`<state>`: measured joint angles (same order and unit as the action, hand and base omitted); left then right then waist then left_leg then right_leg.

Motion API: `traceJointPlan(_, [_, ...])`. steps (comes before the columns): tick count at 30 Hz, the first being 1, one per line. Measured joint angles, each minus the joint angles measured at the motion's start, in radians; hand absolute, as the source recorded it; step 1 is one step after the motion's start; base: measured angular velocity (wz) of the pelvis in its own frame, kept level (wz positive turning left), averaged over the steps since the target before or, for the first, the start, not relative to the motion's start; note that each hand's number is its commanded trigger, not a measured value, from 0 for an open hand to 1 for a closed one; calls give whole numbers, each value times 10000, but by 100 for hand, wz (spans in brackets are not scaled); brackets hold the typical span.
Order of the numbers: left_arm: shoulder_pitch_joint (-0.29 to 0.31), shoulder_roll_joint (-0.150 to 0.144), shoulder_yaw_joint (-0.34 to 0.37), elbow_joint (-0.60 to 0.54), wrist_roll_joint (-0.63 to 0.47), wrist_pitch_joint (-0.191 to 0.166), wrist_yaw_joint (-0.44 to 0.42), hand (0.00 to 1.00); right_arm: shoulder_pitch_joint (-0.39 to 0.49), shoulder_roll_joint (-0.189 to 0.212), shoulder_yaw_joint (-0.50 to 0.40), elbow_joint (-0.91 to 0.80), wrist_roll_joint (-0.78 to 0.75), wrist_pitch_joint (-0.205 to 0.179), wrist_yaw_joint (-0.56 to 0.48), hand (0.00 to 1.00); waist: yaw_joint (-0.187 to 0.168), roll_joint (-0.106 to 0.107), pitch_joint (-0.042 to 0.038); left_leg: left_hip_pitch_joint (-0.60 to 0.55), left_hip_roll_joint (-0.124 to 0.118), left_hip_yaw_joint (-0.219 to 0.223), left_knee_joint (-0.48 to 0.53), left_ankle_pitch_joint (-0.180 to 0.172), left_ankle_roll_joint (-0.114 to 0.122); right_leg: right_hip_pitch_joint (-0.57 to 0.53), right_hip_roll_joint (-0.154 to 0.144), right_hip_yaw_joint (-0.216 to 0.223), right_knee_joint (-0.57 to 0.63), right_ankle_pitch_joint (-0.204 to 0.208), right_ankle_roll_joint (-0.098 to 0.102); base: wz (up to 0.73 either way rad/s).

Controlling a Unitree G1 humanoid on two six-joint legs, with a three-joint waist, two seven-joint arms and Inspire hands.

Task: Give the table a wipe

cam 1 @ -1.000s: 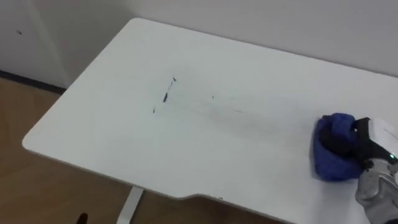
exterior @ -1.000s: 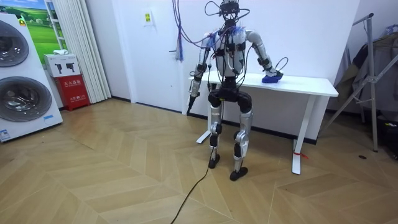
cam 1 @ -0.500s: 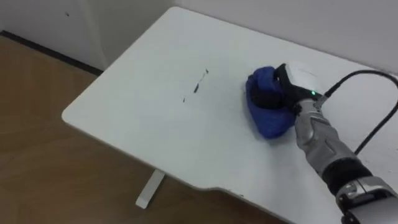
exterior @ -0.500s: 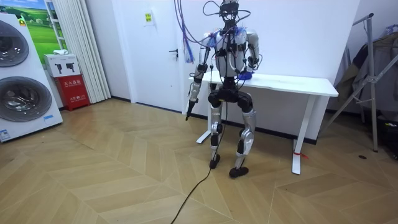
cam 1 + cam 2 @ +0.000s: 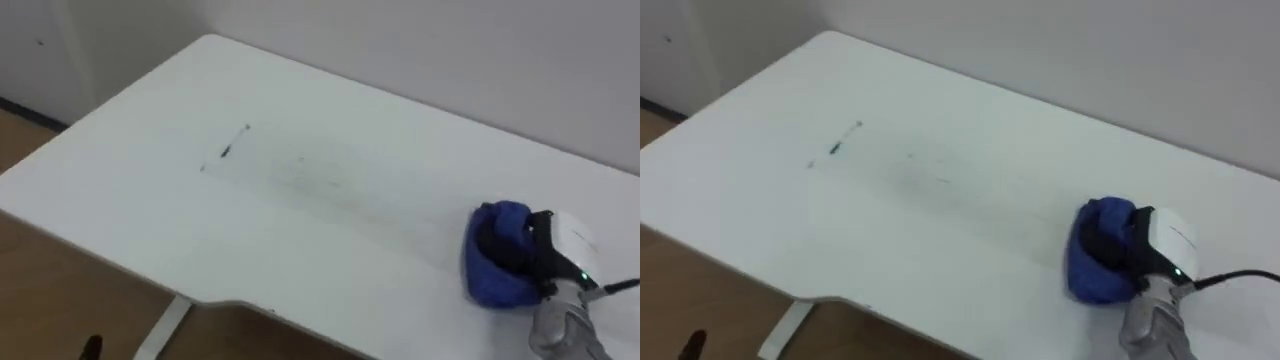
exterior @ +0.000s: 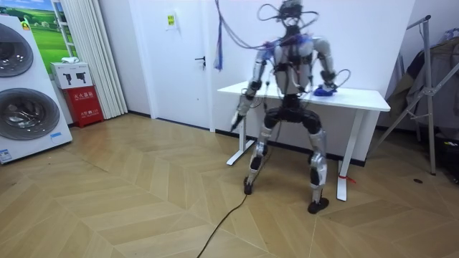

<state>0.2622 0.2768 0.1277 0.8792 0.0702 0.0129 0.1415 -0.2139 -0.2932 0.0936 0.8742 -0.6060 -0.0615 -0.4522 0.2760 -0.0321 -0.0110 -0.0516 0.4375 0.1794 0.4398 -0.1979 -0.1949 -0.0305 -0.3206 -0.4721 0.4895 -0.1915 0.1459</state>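
Head views, with the room view for the stance; I read them from the near edge outward.

Nearest me, the front edge of the white table (image 5: 120, 230) runs across the bottom of the view, with wooden floor (image 5: 50, 320) below it. At the right of the top, my right hand (image 5: 562, 248) lies on a bunched blue cloth (image 5: 493, 268). Its dark fingers are curled into the folds, clamped on the cloth and pressing it flat to the surface. The cloth, the thing I wipe with, therefore sits on the table's right part, about midway between the front and back edges.

Further in, across the middle of the top, faint grey smears (image 5: 320, 180) stretch leftward from the cloth's side. Beyond them, toward the far left, lie a few short dark marks (image 5: 226, 151), well apart from the cloth. I judge the task part done at most: the right part looks clean, while the smears and the marks are left to wipe. The next pass would have to carry the cloth left and away from me.

In the room view the robot stands at the table with its feet wide apart. My left hand (image 6: 235, 123) hangs beside the table's end; its fingers are wide open.

The washing machines (image 6: 18, 115) at the room view's left are one kind of container I see, beside a red box and a white carton. Their doors look closed, and I cannot tell what is inside.
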Motion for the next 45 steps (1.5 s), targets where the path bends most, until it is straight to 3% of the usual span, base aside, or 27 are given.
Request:
traceJointPlan(1, [-8, -254, -143, 34, 63, -38, -15, 0, -321, 34, 109, -164, -339, 167, 373, 100, 53, 47, 33, 55, 60, -60, -151, 378, 370, -304, 226, 108, 491, -472, -281, -31])
traceJointPlan(3, [52, -560, -138, 285, 292, -94, -86, 0, -841, 139, 282, -294, -894, 615, 880, 100, 118, 8, 90, -304, -39, -74, 589, 478, 354, -421, 669, 271, 662, -868, -579, -16])
traceJointPlan(4, [140, -603, -143, 336, 436, -5, -209, 0, -1297, 200, 491, -295, -1245, 844, 1207, 100, 224, 116, 157, -733, -257, -236, 1362, 382, 510, -420, 930, 437, 653, -1034, -792, -5])
traceJointPlan(5, [247, -635, -143, 315, 442, 91, -335, 0, -1748, 166, 616, -370, -1501, 950, 1497, 100, 265, 66, 321, -1329, -947, -674, 2147, 26, 842, -459, 1082, 725, 649, -1157, -1014, 0])
traceJointPlan(6, [404, -667, -212, 315, 402, 198, -453, 0, -2023, 114, 641, -672, -1493, 1126, 1681, 100, 411, 134, 431, -1851, -1874, -946, 2523, -409, 1075, -585, 1326, 1176, 586, -1223, -1153, 0])
traceJointPlan(7, [501, -687, -275, 323, 386, 272, -482, 0, -2147, 88, 689, -810, -1496, 1180, 1720, 100, 517, 192, 470, -1979, -2257, -1011, 2491, -575, 1174, -602, 1414, 1297, 536, -1217, -1199, -28])
traceJointPlan(8, [678, -708, -297, 338, 373, 395, -581, 0, -2347, 29, 833, -957, -1496, 1192, 1726, 100, 842, 352, 477, -2147, -3007, -968, 2112, -710, 1348, -613, 1590, 1502, 362, -1184, -1249, -57])
traceJointPlan(9, [847, -679, -185, 330, 371, 468, -646, 0, -2454, 49, 934, -986, -1545, 1120, 1732, 100, 1161, 435, 460, -2138, -3583, -949, 1502, -624, 1903, -673, 1736, 1658, 182, -1164, -1250, -61])
traceJointPlan(10, [931, -658, -65, 327, 371, 480, -653, 0, -2447, 106, 937, -986, -1674, 1039, 1740, 100, 1246, 413, 431, -2100, -3671, -961, 1347, -525, 2086, -670, 1791, 1742, 41, -1146, -1220, -41])
traceJointPlan(11, [1028, -655, 114, 335, 229, 559, -661, 0, -2321, 141, 988, -1067, -1868, 801, 1743, 100, 1226, 350, 393, -1936, -3661, -818, 952, -466, 2129, -549, 1829, 1687, -364, -1035, -1118, -19])
traceJointPlan(13, [1048, -698, 141, 389, 25, 598, -678, 0, -1987, 99, 978, -1025, -1877, 681, 1719, 100, 1121, 322, 373, -1616, -3849, -738, 265, -264, 2173, -286, 1841, 1601, -953, -745, -1082, 0])
traceJointPlan(15, [1045, -700, 195, 375, -8, 599, -662, 0, -1440, 70, 814, -1268, -1681, 294, 1260, 100, 646, 296, 322, -1368, -4072, -826, -123, -139, 2220, 5, 1727, 1401, -1255, -672, -980, 28])
traceJointPlan(17, [1010, -673, 405, 156, 97, 594, -628, 0, -641, 77, 597, -1299, -1679, -164, 645, 100, -207, 116, 149, -1002, -4354, -1065, -682, -29, 2227, 450, 1601, 1054, -1656, -647, -909, 48])
traceJointPlan(18, [976, -664, 500, -45, 148, 579, -597, 0, -234, 72, 336, -1358, -1690, -295, 422, 100, -456, -6, 44, -876, -4486, -1165, -842, -2, 2222, 679, 1610, 940, -1868, -597, -824, 41])
traceJointPlan(19, [914, -663, 546, -161, 228, 558, -584, 0, -42, 67, 215, -1359, -1672, -331, 302, 100, -600, -67, 1, -811, -4524, -1278, -890, 2, 2220, 825, 1617, 872, -2003, -578, -794, 26])
traceJointPlan(21, [483, -669, 567, -420, 309, 297, -559, 0, 276, -76, -182, -1346, -1477, -326, 136, 100, -769, -189, 47, -589, -4608, -1404, -1096, 8, 2214, 1174, 1646, 719, -2399, -529, -727, 9])
traceJointPlan(23, [100, -701, 497, -439, 285, 220, -473, 0, 307, -249, -176, -1347, -1424, -219, 135, 100, -770, -219, 43, -530, -4606, -1323, -1175, 47, 2207, 1215, 1652, 707, -2545, -473, -715, -18])
traceJointPlan(27, [-246, -719, 84, -340, -187, 19, -360, 0, -211, -251, 406, -1309, -1351, 587, 431, 100, -338, -200, 83, -442, -4444, -1003, -1355, 48, 2191, 1097, 1691, 794, -2448, -363, -826, -34])
traceJointPlan(29, [-477, -674, -254, 122, -177, 41, -355, 0, -1176, -243, 1052, -1300, -1434, 1183, 1006, 100, 44, -228, 154, -670, -4273, -843, -1354, 83, 2131, 689, 1789, 830, -2327, -231, -951, -41])
traceJointPlan(30, [-488, -662, -375, 296, -167, 89, -366, 0, -1798, -237, 1656, -1300, -1621, 1362, 1218, 100, 346, -213, 241, -801, -4189, -817, -1350, 110, 2092, 498, 1868, 775, -2339, -143, -1039, -41])
traceJointPlan(32, [-499, -666, -471, 483, -161, 289, -370, 0, -2673, 61, 2270, -1300, -1785, 1462, 1469, 100, 679, -277, 326, -959, -4094, -845, -1323, 153, 2025, 342, 1961, 568, -2370, -76, -1111, -13])
traceJointPlan(34, [-512, -699, -547, 482, -95, 404, -446, 0, -3346, 340, 2477, -1302, -1857, 1414, 1566, 100, 930, -295, 406, -1136, -4084, -1030, -1326, 213, 1979, 238, 2021, 419, -2443, -69, -1124, 28])
traceJointPlan(36, [-367, -688, -556, 497, -104, 531, -535, 0, -3835, 456, 2527, -1302, -1984, 1323, 1722, 100, 1349, -285, 421, -1220, -4155, -1319, -1369, 332, 1966, 254, 2005, 99, -2542, -67, -1126, 46])
traceJointPlan(38, [-130, -656, -529, 481, -101, 631, -577, 0, -3896, 456, 2575, -1305, -1974, 1261, 1768, 100, 1441, -277, 420, -1215, -4181, -1513, -1380, 335, 1969, 383, 1998, 12, -2549, -69, -1124, 48])
traceJointPlan(42, [124, -672, -537, 420, -91, 769, -798, 0, -3380, 384, 2582, -828, -1815, 1209, 1796, 100, 1370, -274, 424, -1107, -4339, -1793, -1389, 329, 1980, 796, 1982, -43, -2907, -38, -1069, 30])
traceJointPlan(45, [82, -604, -473, 183, -95, 756, -844, 0, -2631, 330, 2273, -703, -1159, 627, 1127, 100, 947, -239, 408, -1087, -4382, -1834, -1389, 329, 1981, 887, 1983, -83, -3050, -35, -1058, 4])
